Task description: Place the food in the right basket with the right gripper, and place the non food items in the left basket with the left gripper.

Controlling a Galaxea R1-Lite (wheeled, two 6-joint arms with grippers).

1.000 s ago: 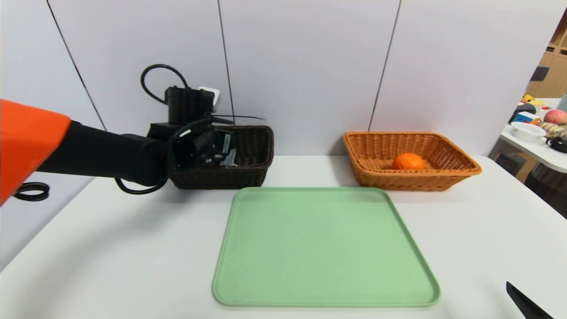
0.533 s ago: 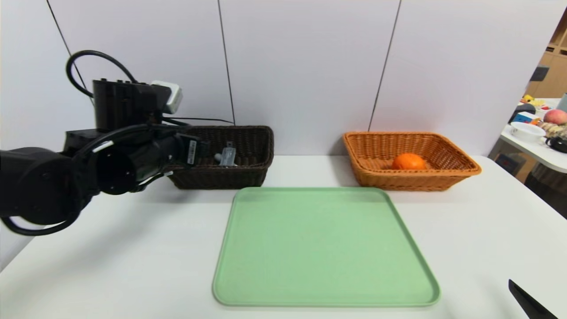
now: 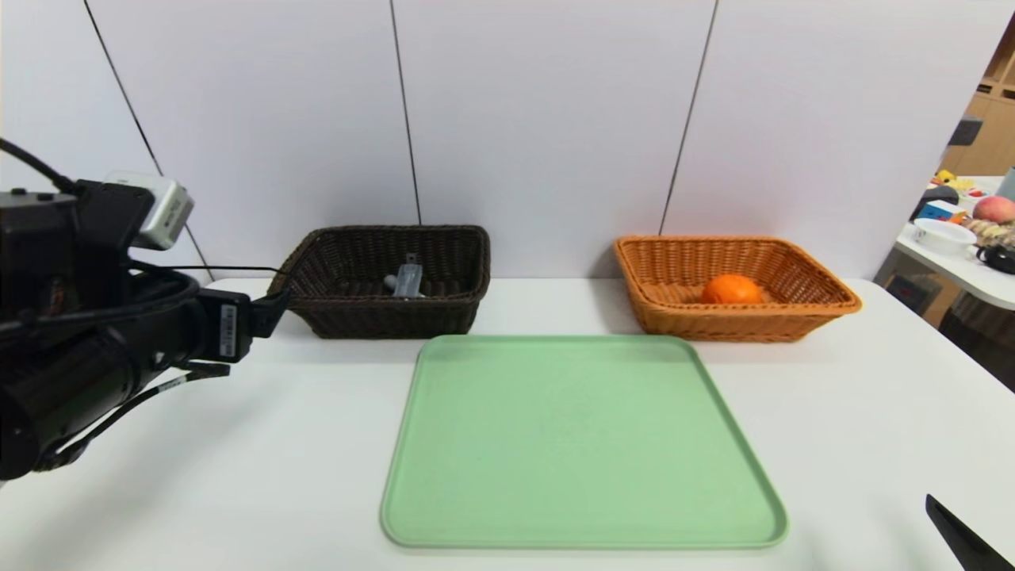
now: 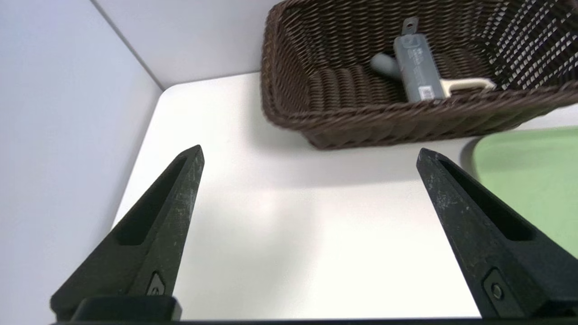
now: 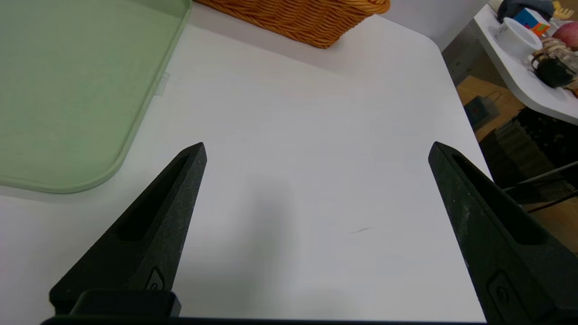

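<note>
The grey tool with a pale handle (image 4: 417,67) is laid in the dark-brown wicker basket (image 4: 393,128), and the round orange fruit (image 3: 731,289) in the orange-brown one. Sorting appears finished; both the left gripper (image 4: 310,151), beside its basket, and the parked right gripper (image 5: 319,143), near the tray's corner, are spread wide and empty. Only retraction seems called for.

Right tool (image 3: 969,535) mostly cut off by head view's edge

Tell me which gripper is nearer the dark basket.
Left. The left gripper hovers just in front of the dark basket; the right gripper is across the green tray, farther off.
</note>
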